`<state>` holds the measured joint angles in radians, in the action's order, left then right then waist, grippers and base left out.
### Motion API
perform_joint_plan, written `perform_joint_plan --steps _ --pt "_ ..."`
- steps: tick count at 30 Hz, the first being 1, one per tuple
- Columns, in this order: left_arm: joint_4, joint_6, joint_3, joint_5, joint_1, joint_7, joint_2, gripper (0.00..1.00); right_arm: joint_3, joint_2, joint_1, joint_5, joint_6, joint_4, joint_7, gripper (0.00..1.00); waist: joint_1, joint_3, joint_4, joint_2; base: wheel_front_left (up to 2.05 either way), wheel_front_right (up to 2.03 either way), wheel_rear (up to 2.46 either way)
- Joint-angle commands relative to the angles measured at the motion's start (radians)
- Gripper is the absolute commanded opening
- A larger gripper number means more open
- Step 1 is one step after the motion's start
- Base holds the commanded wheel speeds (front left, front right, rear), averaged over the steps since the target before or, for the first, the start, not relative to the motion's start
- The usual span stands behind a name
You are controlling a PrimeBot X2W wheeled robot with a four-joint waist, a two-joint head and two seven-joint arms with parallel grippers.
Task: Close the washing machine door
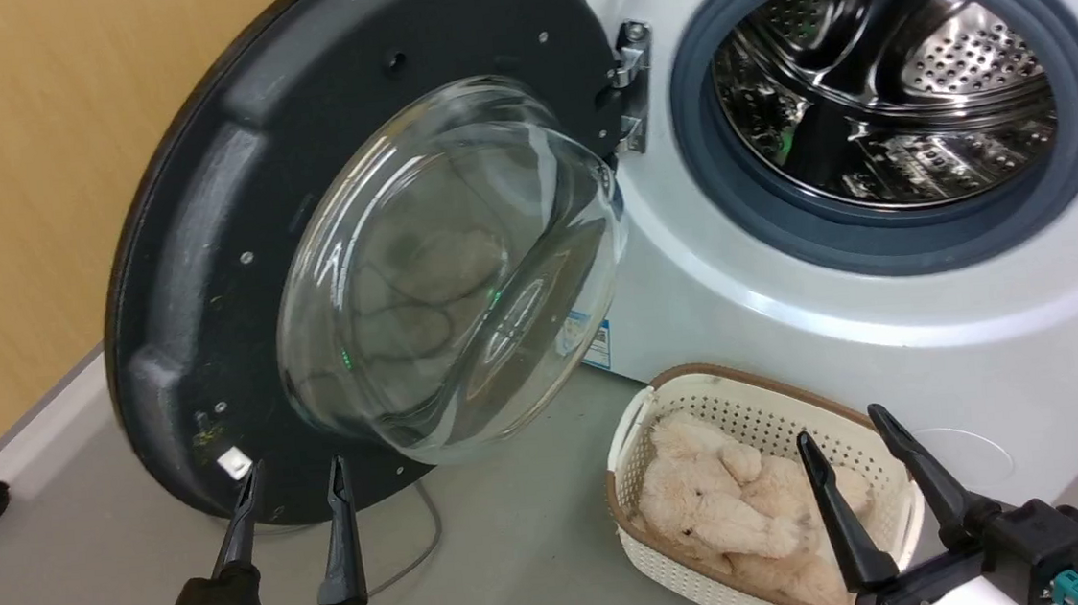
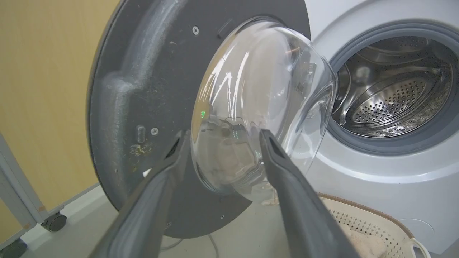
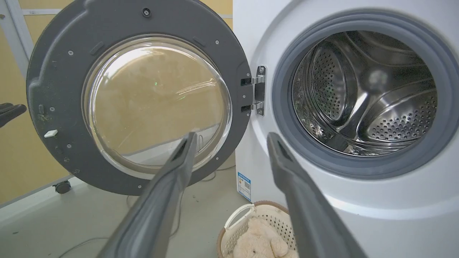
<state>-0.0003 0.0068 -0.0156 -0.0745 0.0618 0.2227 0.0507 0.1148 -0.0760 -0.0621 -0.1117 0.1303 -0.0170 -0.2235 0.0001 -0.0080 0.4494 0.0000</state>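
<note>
Black washing machine door (image 1: 209,271) stands swung open just beyond the left hand (image 1: 296,466), fingers apart.

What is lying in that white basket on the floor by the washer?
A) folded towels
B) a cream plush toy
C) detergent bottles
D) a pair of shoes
B: a cream plush toy lies inside the white basket, which stands on the floor in front of the washing machine.
</note>
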Motion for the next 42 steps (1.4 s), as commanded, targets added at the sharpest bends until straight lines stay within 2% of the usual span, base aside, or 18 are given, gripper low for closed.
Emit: perform_joint_plan --steps 1,15,28,29,30,37,42 --pt "-0.006 0.004 0.001 -0.008 0.011 0.01 0.0 1.0 0.005 -0.006 -0.001 -0.012 0.0 -0.001 -0.009 1.0 -0.0001 0.001 0.008 0.0 0.0 0.0 0.0" --pt "-0.01 0.009 0.0 -0.022 0.018 0.039 -0.001 1.0 0.024 -0.012 -0.003 -0.033 0.0 0.003 -0.038 1.0 -0.0001 0.001 0.066 0.0 0.0 0.0 0.0" --pt "-0.011 0.003 0.001 -0.041 0.018 0.039 -0.001 1.0 0.022 -0.012 -0.007 -0.031 0.0 0.004 -0.038 1.0 -0.0001 -0.001 0.065 0.0 0.0 0.0 0.0" --pt "-0.016 0.002 0.003 -0.048 0.016 0.039 -0.001 0.4 0.022 -0.012 -0.008 -0.03 0.0 0.003 -0.038 1.0 -0.0001 -0.001 0.065 0.0 0.0 0.0 0.0" --pt "-0.023 -0.002 0.007 -0.053 0.014 0.039 -0.001 0.0 0.021 -0.012 -0.008 -0.03 0.0 0.003 -0.038 1.0 -0.0001 -0.001 0.066 0.0 0.0 0.0 0.0" --pt "-0.132 -0.038 0.108 -0.057 -0.045 0.039 0.023 0.0 0.015 -0.014 -0.019 -0.022 0.0 -0.011 -0.038 1.0 -0.0001 0.01 0.058 0.0 0.0 0.0 0.0" --pt "-0.146 -0.08 0.217 -0.091 -0.127 0.039 0.1 0.0 0.019 -0.035 -0.01 -0.012 0.0 -0.017 -0.038 1.0 -0.0001 0.044 0.033 0.0 0.0 0.0 0.0"
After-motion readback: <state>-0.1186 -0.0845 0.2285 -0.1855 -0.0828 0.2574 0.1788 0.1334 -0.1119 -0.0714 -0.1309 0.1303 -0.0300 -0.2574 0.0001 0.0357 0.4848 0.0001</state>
